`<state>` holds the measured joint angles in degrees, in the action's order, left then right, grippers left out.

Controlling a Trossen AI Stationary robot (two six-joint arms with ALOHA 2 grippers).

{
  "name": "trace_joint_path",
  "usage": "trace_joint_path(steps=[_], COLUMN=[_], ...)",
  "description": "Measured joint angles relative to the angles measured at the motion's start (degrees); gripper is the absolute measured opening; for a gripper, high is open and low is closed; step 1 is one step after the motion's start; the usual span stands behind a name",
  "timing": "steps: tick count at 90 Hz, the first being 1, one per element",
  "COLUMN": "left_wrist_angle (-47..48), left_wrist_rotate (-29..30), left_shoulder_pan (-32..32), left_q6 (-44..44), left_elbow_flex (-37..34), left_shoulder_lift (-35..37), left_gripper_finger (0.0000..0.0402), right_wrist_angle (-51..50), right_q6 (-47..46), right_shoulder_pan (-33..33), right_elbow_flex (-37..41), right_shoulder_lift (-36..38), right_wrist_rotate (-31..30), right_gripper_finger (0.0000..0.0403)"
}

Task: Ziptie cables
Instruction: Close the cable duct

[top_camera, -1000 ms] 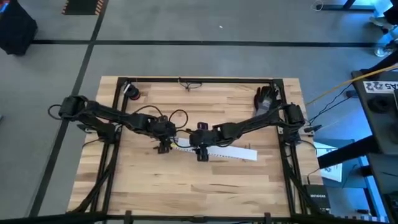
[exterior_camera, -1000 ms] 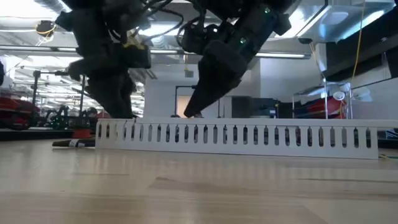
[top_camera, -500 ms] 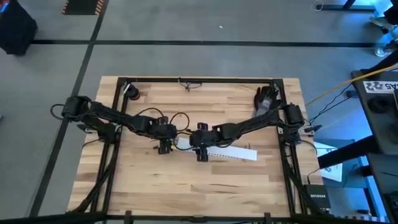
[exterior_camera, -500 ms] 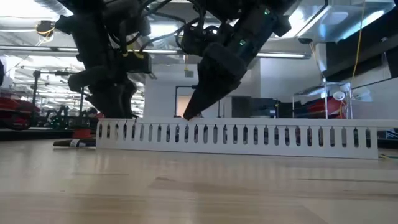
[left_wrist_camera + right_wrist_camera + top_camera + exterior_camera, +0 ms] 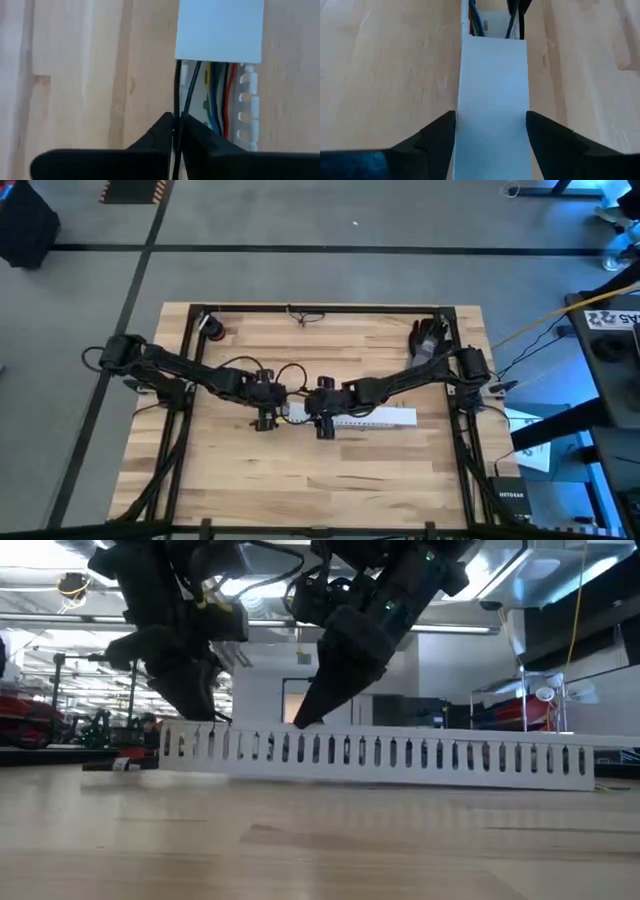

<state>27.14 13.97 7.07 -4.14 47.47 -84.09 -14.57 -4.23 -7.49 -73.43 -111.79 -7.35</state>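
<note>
A white slotted duct (image 5: 370,417) with a flat cover lies along the middle of the table. The cables (image 5: 217,90), thin black, yellow, green, blue and red wires, run inside it and come out at its uncovered left end. My left gripper (image 5: 176,120) is at that end, shut on two black cables. My right gripper (image 5: 491,116) is a little further right along the duct, with one finger on each long side of the cover. In the low view the left gripper (image 5: 213,716) and the right gripper (image 5: 300,724) both reach down to the duct's top edge (image 5: 400,735). My left gripper pinches two thin black cables (image 5: 176,102) between its two fingertips, just outside the duct's covered stretch. The fingers slant down from above and lie across the cables. The cables run straight from the tips into the duct. My right gripper has its fingertips (image 5: 451,120) against the two long edges of the duct's cover (image 5: 492,75). It comes slanting from above, with the fingers across the duct. The duct lies on the table.
A black frame (image 5: 320,308) borders the table top. At the far edge lie a small red-and-black thing (image 5: 212,330) on the left, a thin black strip (image 5: 305,317) in the middle and a dark bundle (image 5: 428,335) on the right. A marker (image 5: 118,766) lies left of the duct.
My left gripper has shifted a little toward the table's right edge and shut on the black cables. The duct has turned: its right end has swung toward the far edge, its left end has stayed, and it now lies square to the table.
</note>
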Motion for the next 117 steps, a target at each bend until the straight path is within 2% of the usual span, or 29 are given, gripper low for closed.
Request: trace_joint_path(steps=[23,65,79,102,117], left_wrist_angle=[0.90,0.35,-2.96,-3.80,-4.66], left_wrist_rotate=[0.18,-5.26,-8.08,-7.92,-7.93], left_shoulder_pan=[0.24,4.16,4.74,4.94,4.94], left_q6=[0.25,-6.43,-9.27,-10.02,-10.67], left_elbow_flex=[0.54,0.60,-0.48,-2.92,-2.68], left_shoulder_lift=[0.09,0.09,0.09,-0.02,0.20], left_gripper_finger=[0.0022,0.0002,0.0001,0.0002,0.0021], right_wrist_angle=[-0.04,0.87,1.51,1.46,1.39], right_q6=[0.00,-2.00,-2.92,-2.99,-2.99], right_shoulder_pan=[0.00,0.00,0.00,0.02,0.02], right_elbow_flex=[0.00,-0.09,-0.09,-0.09,-0.09], right_shoulder_lift=[0.00,-1.42,-1.73,-1.75,-1.79], right_wrist_rotate=[0.11,0.27,0.00,0.04,0.20], right_gripper_finger=[0.0234,0.0234,0.0234,0.0234,0.0234])
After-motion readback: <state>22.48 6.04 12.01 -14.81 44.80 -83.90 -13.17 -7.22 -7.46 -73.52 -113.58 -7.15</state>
